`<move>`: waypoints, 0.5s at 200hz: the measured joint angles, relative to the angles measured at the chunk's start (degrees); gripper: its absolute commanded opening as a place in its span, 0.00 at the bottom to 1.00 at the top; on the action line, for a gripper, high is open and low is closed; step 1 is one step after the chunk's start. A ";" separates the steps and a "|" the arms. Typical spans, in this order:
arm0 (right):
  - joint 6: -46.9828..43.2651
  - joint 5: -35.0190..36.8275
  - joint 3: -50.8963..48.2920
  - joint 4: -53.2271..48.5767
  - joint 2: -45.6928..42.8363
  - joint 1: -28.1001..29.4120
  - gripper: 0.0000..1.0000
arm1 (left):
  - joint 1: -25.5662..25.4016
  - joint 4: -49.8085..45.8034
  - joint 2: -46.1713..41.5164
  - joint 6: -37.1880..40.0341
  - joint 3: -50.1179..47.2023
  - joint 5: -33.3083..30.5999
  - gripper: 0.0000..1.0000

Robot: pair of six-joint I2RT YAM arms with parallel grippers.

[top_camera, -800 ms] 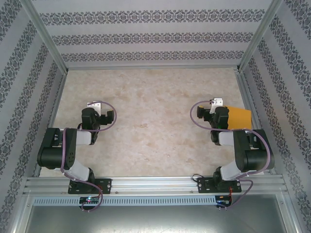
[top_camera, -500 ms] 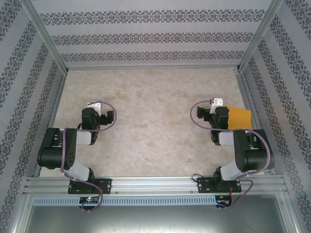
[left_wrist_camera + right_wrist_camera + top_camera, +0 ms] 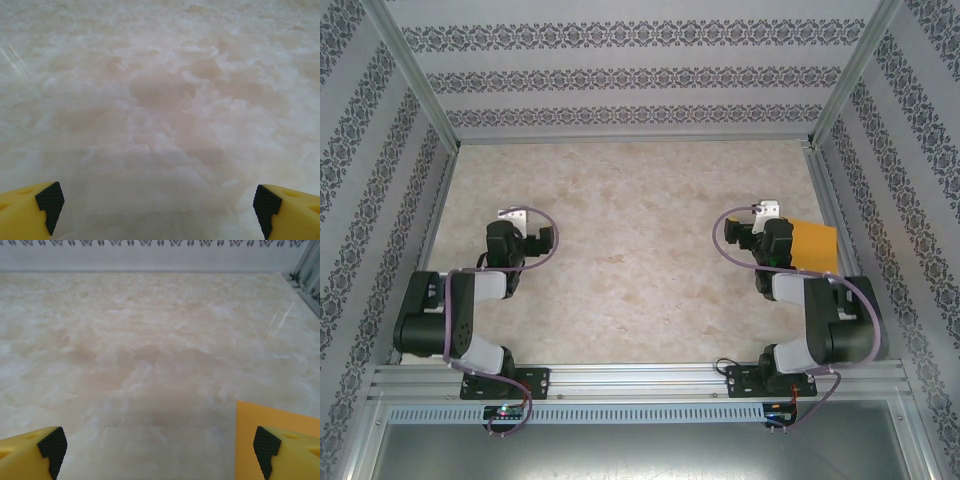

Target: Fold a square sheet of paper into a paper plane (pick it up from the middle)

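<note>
The table [image 3: 640, 200] is the biggest thing. It is pale and smooth like stone, with lots of bare room from the middle out to 9 o'clock. Patterned walls [image 3: 640, 70] and a metal frame [image 3: 824, 190] close it in.

The right arm [image 3: 830, 320] reaches up the 3 o'clock side. The square sheet of paper [image 3: 816, 244] lies flat there, near the frame, and the arm covers part of it. So there is little room at 3 o'clock and much more toward the middle.

The paper looks thin and very light. I think it bends easily, can crumple, and may slide on the smooth top. It lies flat, so no edge sticks up to grab. The task says to take it from the middle. A soft, slow pinch there would likely lift a little hump to hold.

The right gripper [image 3: 160, 450] is spread wide and holds nothing. In its wrist view the paper's corner sits at 4 o'clock, just beside one of its fingers [image 3: 292, 452]. The left gripper [image 3: 160, 210] is spread wide too, over bare table, well apart from the paper.
</note>
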 measured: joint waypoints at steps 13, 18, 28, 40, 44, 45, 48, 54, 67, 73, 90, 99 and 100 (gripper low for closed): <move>0.28 -1.25 2.29 -6.29 -4.48 0.00 0.98 | -0.09 -4.44 -3.89 -0.31 2.34 -0.13 1.00; 0.61 -1.97 3.45 -8.52 -6.14 0.00 0.98 | -0.09 -5.75 -5.33 -0.68 3.39 -0.11 1.00; 1.92 -3.50 5.88 -12.85 -9.42 0.02 0.98 | -0.11 -8.28 -7.96 -1.70 5.51 0.07 1.00; 4.24 -5.88 8.81 -17.90 -12.76 0.02 0.98 | -0.13 -11.82 -10.51 -3.50 8.20 0.57 1.00; 5.09 -6.64 9.66 -19.47 -13.57 0.02 0.98 | -0.13 -13.09 -11.10 -4.15 9.09 1.01 1.00; 5.31 -6.91 10.01 -20.06 -13.84 0.02 0.98 | -0.13 -13.66 -11.28 -4.35 9.42 1.11 1.00; 5.99 -7.45 10.62 -21.07 -14.36 0.02 0.98 | -0.15 -14.56 -11.61 -4.87 10.10 1.46 1.00; 7.41 -8.57 11.93 -23.39 -15.26 0.02 0.98 | -0.26 -16.70 -12.13 -6.12 11.54 2.34 1.00; 10.43 -10.23 14.08 -28.11 -16.39 0.02 0.98 | -0.63 -21.11 -12.57 -8.87 14.34 5.03 1.00; 11.76 -10.49 14.86 -30.34 -16.65 0.02 0.98 | -0.90 -23.17 -12.57 -10.32 15.45 6.51 1.00; 14.97 -9.88 16.68 -37.13 -16.74 0.02 0.98 | -1.86 -28.24 -12.37 -13.97 17.55 11.21 1.00; 16.50 -8.61 17.86 -41.62 -16.61 0.00 0.98 | -2.47 -30.21 -11.98 -15.96 18.36 13.68 1.00; 16.65 -8.37 18.08 -42.36 -16.57 0.00 0.98 | -2.51 -30.34 -11.93 -16.09 18.43 13.86 1.00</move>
